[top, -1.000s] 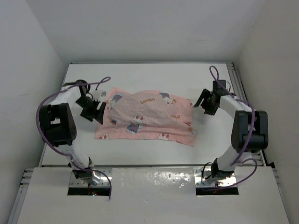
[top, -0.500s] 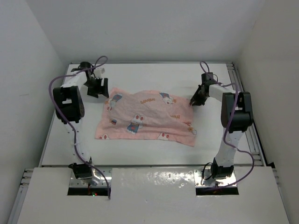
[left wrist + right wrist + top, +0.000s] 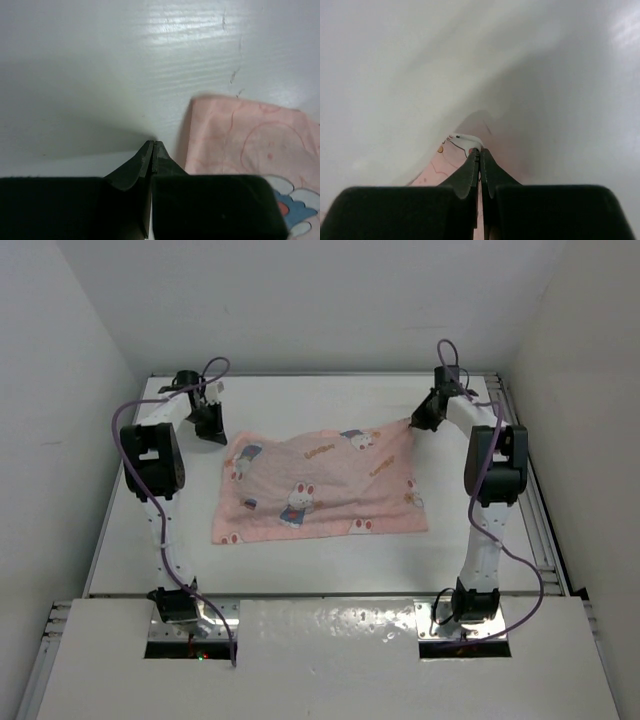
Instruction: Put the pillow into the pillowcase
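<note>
The pillowcase is lying spread and fairly flat across the middle of the table, bunnies facing up. The pillow is showing in none of our views, and we cannot tell whether it is sitting inside. At the far right corner our right gripper is pinching the cloth, its jaws pressing together on the hem beside a small white tag. Our left gripper is clamping shut on nothing, its fingers meeting over bare table just beside the far left corner. We are judging the danger to be a one-sided pull: with any lift or tug from here, only the right corner is going up, the case is skewing or bunching, and that thin right-hand pinch is liable to slip off the hem.
</note>
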`<state>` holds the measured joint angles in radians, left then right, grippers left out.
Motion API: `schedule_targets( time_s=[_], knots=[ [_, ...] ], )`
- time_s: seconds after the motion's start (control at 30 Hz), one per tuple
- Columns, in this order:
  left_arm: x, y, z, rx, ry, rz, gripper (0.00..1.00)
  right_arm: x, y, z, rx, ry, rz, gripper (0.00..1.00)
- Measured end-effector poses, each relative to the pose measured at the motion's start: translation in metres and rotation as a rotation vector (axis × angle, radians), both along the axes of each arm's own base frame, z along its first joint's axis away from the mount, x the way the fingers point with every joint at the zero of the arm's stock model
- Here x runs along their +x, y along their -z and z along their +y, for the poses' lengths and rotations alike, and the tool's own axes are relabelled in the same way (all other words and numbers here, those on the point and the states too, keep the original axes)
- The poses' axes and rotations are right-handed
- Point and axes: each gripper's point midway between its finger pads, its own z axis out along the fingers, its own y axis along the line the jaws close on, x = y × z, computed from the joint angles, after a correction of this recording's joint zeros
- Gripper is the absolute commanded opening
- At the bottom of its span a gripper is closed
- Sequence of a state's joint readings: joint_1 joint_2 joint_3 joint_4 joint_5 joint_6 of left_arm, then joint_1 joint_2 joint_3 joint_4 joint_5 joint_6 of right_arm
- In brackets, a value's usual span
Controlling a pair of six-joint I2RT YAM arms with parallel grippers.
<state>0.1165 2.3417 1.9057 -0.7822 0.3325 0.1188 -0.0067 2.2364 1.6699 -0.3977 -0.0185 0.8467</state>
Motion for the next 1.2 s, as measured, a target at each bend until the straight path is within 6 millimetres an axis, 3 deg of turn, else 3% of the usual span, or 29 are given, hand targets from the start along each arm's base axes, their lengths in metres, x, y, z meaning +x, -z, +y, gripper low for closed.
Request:
schedule_targets(
  time_s=[0.13, 0.27, 0.3, 0.33, 0.37, 0.4, 0.47, 0.5, 0.57, 0.67, 0.8, 0.97, 1.07, 1.1, 1.13, 1.2],
  knots=[
    [0.014, -0.001, 0.006, 0.04, -0.044, -0.043, 0.0, 0.037, -0.018, -0.014, -0.003, 0.049, -0.09, 0.0],
    [0.025, -0.006, 0.012, 0.065, -0.074, -0.079, 0.0, 0.04, -0.004, -0.024, -0.006, 0.079, -0.073, 0.03],
    [0.028, -0.008, 0.013, 0.069, -0.079, -0.089, 0.0, 0.039, 0.002, -0.026, -0.006, 0.083, -0.062, 0.09],
    [0.031, -0.01, 0.014, 0.071, -0.084, -0.101, 0.0, 0.037, 0.008, -0.026, -0.007, 0.086, -0.049, 0.22],
    [0.033, -0.011, 0.014, 0.071, -0.087, -0.11, 0.0, 0.034, 0.013, -0.027, -0.009, 0.091, -0.038, 0.4],
    [0.034, -0.012, 0.013, 0.069, -0.086, -0.113, 0.02, 0.031, 0.017, -0.028, -0.008, 0.093, -0.028, 0.7],
    [0.032, -0.012, 0.012, 0.061, -0.073, -0.109, 0.18, 0.037, 0.009, -0.028, 0.005, 0.077, -0.066, 0.81],
    [0.031, -0.011, 0.01, 0.055, -0.061, -0.106, 0.37, 0.04, 0.003, -0.031, -0.003, 0.076, -0.083, 0.89],
    [0.026, -0.011, 0.006, 0.041, -0.036, -0.091, 0.57, 0.038, 0.002, -0.033, -0.023, 0.055, -0.082, 0.99],
    [0.015, -0.009, -0.001, 0.016, -0.013, -0.075, 0.65, 0.024, 0.006, -0.04, -0.073, 0.025, -0.058, 0.99],
    [0.005, -0.01, -0.017, -0.026, 0.024, -0.064, 0.67, -0.022, 0.007, -0.047, -0.14, -0.012, 0.015, 0.99],
    [0.004, -0.01, -0.051, -0.06, 0.105, -0.059, 0.57, -0.091, 0.014, -0.052, -0.177, -0.04, 0.104, 0.98],
    [0.001, -0.007, -0.071, -0.069, 0.152, -0.048, 0.3, -0.123, 0.018, -0.051, -0.179, -0.049, 0.136, 0.99],
    [-0.001, -0.005, -0.075, -0.071, 0.165, -0.043, 0.11, -0.133, 0.019, -0.051, -0.178, -0.05, 0.146, 0.99],
    [-0.002, -0.004, -0.08, -0.071, 0.169, -0.038, 0.0, -0.139, 0.019, -0.051, -0.178, -0.049, 0.152, 0.99],
    [-0.006, 0.0, -0.086, -0.069, 0.191, -0.023, 0.0, -0.148, 0.019, -0.052, -0.177, -0.048, 0.156, 0.99]
  ],
)
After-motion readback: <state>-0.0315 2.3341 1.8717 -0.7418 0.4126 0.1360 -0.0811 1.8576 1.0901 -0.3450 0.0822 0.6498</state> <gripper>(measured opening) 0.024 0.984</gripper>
